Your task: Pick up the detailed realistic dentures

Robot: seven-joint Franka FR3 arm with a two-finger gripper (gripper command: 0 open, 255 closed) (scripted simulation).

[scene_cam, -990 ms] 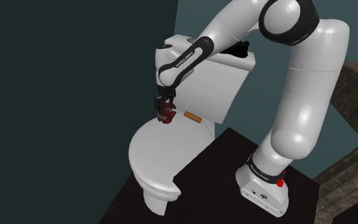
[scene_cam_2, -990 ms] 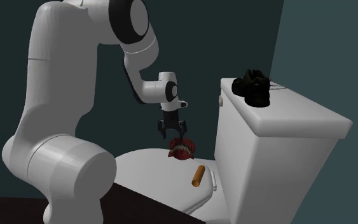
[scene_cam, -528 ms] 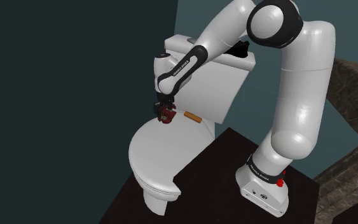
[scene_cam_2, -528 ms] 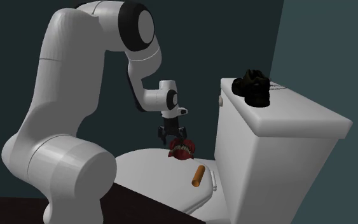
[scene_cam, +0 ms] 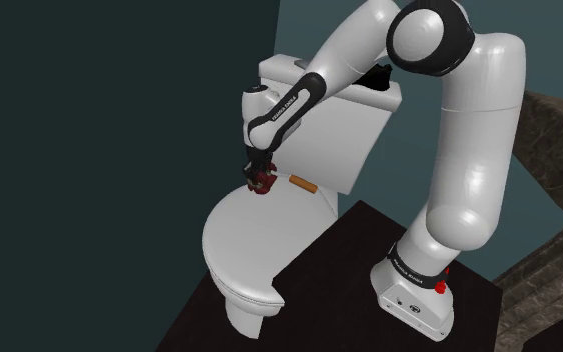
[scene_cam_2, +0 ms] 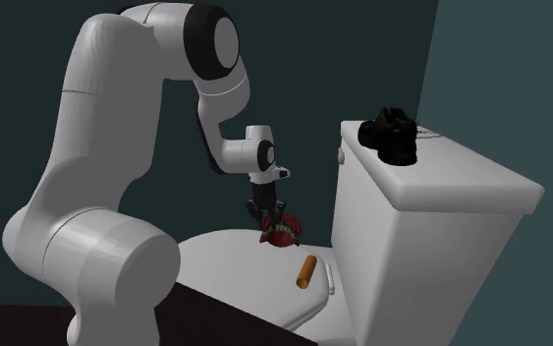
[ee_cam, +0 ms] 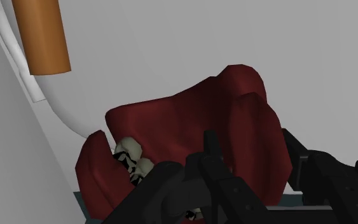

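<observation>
The dentures [scene_cam_2: 281, 233], dark red gums with pale teeth, sit on the closed white toilet lid [scene_cam: 237, 245] near its back edge, a little left of centre in the shoulder view. The gripper [scene_cam_2: 269, 218] is down on them. In the wrist view the black fingers [ee_cam: 212, 149] clasp one raised red gum ridge between them, while the rest of the set spreads out to one side.

The hold looks off-centre, so on lifting the dentures may swing or twist out of the fingers. The curved gum could also slip free and drop onto the smooth, sloping lid, then slide off it. An orange cylinder [scene_cam_2: 305, 272] lies nearby, close to the foot of the tank [scene_cam_2: 431, 201], and a falling set might knock it.
</observation>
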